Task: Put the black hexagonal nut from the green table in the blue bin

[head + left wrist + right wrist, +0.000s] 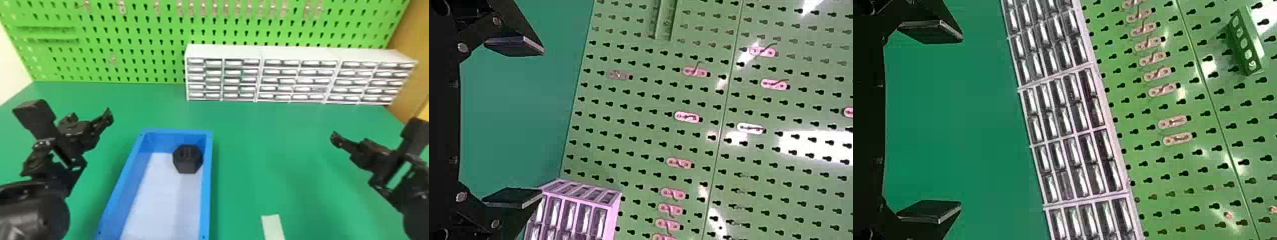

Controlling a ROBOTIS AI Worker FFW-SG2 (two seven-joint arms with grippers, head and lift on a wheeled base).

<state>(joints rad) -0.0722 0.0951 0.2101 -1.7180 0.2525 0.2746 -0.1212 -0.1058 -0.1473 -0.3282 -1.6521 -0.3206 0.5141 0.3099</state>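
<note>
Both left gripper (543,121) and right gripper (961,120) hang spread, empty; the black nut (187,159) lies between, nearer the left, inside the blue bin (206,185) near its far right corner, seemingly needing no grasp.

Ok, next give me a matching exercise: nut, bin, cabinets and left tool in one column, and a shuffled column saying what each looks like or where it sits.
1. Nut
2. Bin
3. Cabinets
4. Left tool

A. White, at the table's back
B. Open, left of the blue thing
C. Black, inside another item
D. Blue, holding a black thing

Pairs: 1-C, 2-D, 3-A, 4-B
</note>
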